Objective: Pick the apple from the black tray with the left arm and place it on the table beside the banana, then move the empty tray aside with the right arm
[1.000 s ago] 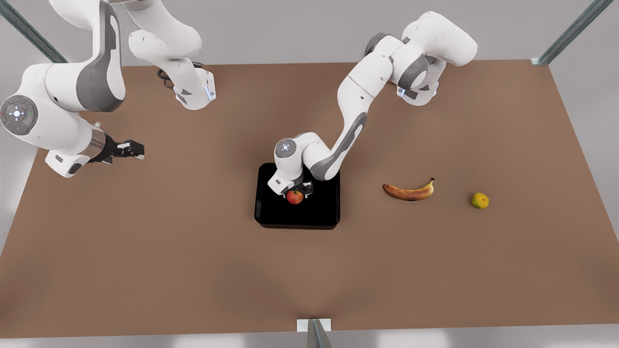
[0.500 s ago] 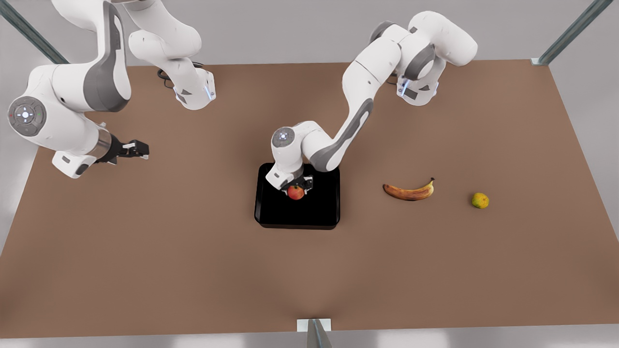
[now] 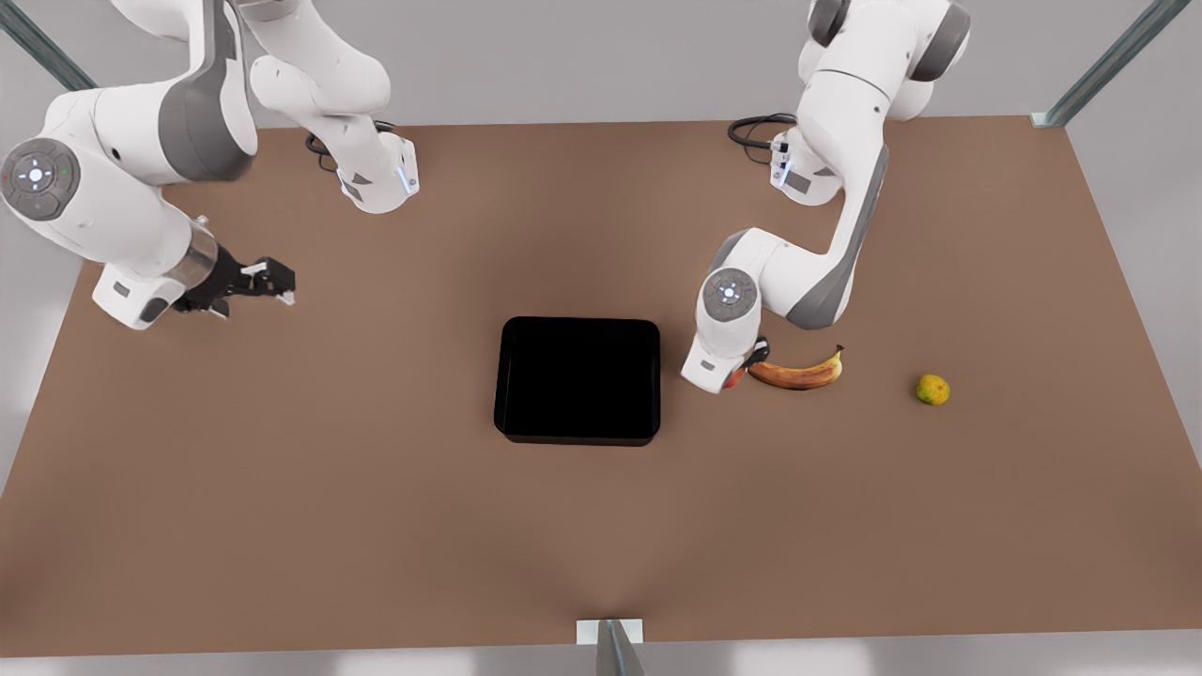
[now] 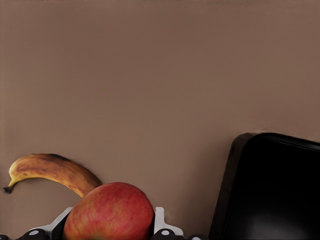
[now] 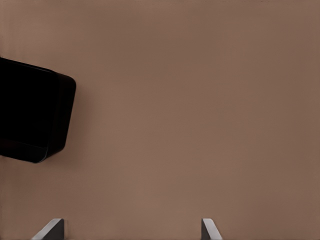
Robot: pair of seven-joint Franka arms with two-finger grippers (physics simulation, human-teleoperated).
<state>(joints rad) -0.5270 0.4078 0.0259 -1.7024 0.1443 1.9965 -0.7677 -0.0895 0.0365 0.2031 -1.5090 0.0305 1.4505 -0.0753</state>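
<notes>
left tool (image 4: 110, 227) around apple (image 4: 109, 212)

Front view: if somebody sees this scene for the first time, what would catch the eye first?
Probably the black tray, glossy and bare, near the middle of the table. Next, the left gripper holding the apple just beside the banana, on the front view's right. The right gripper hangs open far on that view's left.

On the table (image 3: 376, 526), the black tray (image 3: 577, 380) lies at the front view's left of the banana (image 3: 798, 374).
</notes>
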